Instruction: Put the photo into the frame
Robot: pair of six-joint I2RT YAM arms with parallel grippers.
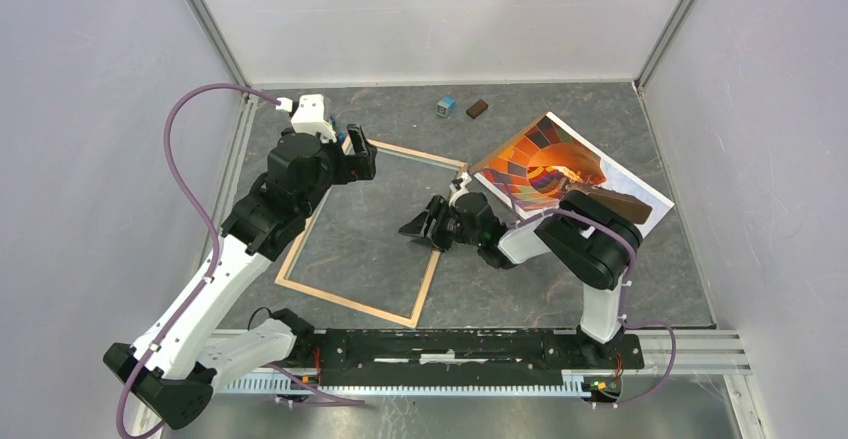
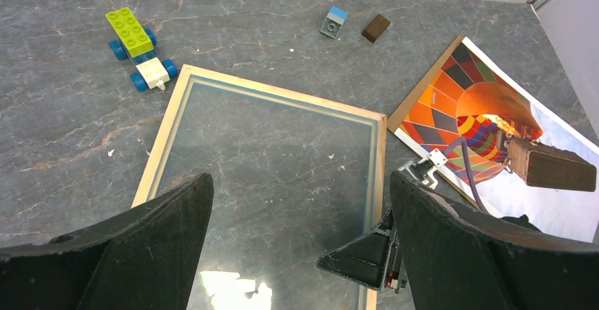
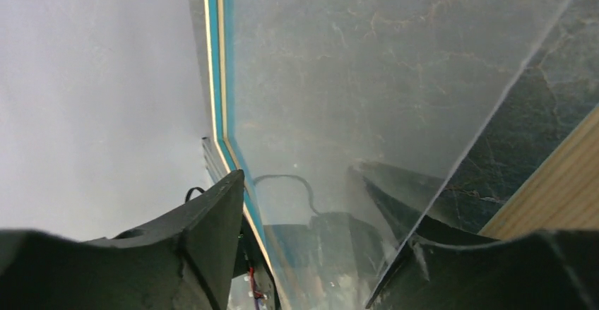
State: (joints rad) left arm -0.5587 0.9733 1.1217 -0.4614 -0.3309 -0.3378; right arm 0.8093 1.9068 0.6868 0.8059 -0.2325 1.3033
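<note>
Grey marbled tabletop [image 1: 500,289], white walls all round. From above, the frame [image 1: 345,301] lies flat left of centre, pale wood side up. The photo [image 1: 530,159] lies picture-up at the right rear, its near end hidden under the right arm. The left pincer [image 1: 362,159] hovers at the frame's far left corner and the right pincer [image 1: 420,227] sits at its right rail. Two small bricks, one blue-grey [image 1: 446,106] and one brown [image 1: 477,109], rest by the back wall.

On the left wrist camera, the left pincer [image 2: 300,179] is spread wide with nothing in it, the frame [image 2: 159,147] below. A toy brick car [image 2: 138,45] stands just beyond the frame's corner. The photo [image 2: 459,105] lies on a brown board [image 2: 424,80] peeking out along one edge, and the right pincer [image 2: 367,257] pokes in low.

On the right wrist camera, the right pincer [image 3: 300,183] has its fingers parted, nothing pinched. It looks close across a clear pane, with the frame's blue strip [image 3: 215,77] running alongside.
</note>
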